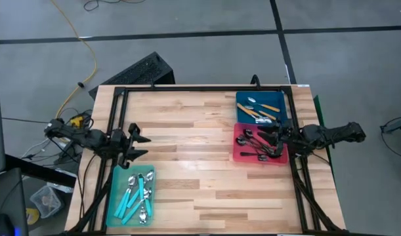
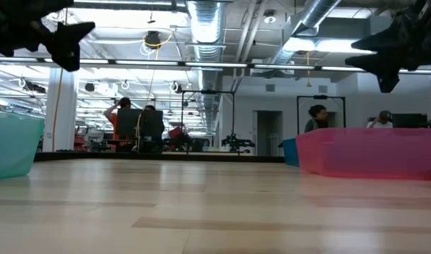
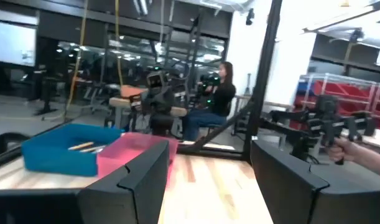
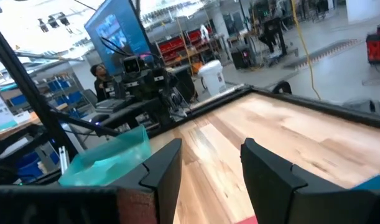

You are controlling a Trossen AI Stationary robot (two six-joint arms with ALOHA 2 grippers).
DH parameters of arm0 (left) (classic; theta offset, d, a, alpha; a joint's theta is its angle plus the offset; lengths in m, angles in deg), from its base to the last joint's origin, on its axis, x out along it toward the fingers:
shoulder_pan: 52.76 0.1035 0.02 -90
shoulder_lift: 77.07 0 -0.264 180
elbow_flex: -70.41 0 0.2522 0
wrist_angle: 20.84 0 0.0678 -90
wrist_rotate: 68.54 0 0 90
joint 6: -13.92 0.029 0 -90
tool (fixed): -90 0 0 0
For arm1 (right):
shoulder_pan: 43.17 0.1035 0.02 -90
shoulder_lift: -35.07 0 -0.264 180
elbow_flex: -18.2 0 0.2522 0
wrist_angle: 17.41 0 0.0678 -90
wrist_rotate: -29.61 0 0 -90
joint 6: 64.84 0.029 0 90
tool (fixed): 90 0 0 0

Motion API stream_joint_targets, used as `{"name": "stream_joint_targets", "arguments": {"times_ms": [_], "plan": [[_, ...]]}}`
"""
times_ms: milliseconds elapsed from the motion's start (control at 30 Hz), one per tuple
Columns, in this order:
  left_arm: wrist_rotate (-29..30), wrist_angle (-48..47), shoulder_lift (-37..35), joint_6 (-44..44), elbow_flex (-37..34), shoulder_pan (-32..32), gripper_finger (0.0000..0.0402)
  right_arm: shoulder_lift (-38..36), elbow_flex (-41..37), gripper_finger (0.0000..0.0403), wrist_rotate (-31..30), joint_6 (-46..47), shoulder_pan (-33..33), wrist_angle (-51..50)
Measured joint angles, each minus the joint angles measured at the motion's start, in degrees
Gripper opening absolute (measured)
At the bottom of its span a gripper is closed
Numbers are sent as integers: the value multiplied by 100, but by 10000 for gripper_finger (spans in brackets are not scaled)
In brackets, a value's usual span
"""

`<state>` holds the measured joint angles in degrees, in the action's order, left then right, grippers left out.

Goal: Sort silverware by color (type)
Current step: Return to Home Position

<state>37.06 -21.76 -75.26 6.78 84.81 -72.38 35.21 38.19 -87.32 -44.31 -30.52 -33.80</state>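
All the silverware is seen sorted into three bins, and no spoon is seen loose on the wooden table [image 1: 200,147]. The teal-handled spoons [image 1: 136,196] are piled in the teal bin [image 1: 115,190] on the table's left side, just beside the left arm. The orange-handled spoons [image 1: 262,111] are laid in the blue bin [image 1: 239,108] on the right side. The dark metal spoons [image 1: 253,141] are heaped in the red bin [image 1: 237,152], which touches the blue bin along one edge. One colour is kept per bin, and each bin is set within reach of the nearer arm, which is judged to be why the layout is split left and right. The left gripper [image 1: 144,144] is held above the table's left edge, near the teal bin but not over it. Its fingers are spread and nothing is held, as confirmed in its wrist view. The right gripper [image 1: 266,137] is held over the red bin, above the dark spoons, with its fingers parted and empty; only table is seen through the gap in its wrist view. That position is judged to fit a drop into the red bin. Sorting is judged complete — only pulling the arms back is left, with the right one already clear of the bin walls.
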Motion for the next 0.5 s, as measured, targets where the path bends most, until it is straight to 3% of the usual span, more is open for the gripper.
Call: {"name": "stream_joint_targets", "arguments": {"times_ms": [167,267,500], "plan": [[-40,-53,5,57,0,-6,213,0,-566,185,6,-207,0,795],[-123,-87,3,142,-2,-6,213,39,-574,185,49,-221,11,767],[-898,-90,5,359,-4,-6,213,7,-576,185,779,-439,11,717]]}}
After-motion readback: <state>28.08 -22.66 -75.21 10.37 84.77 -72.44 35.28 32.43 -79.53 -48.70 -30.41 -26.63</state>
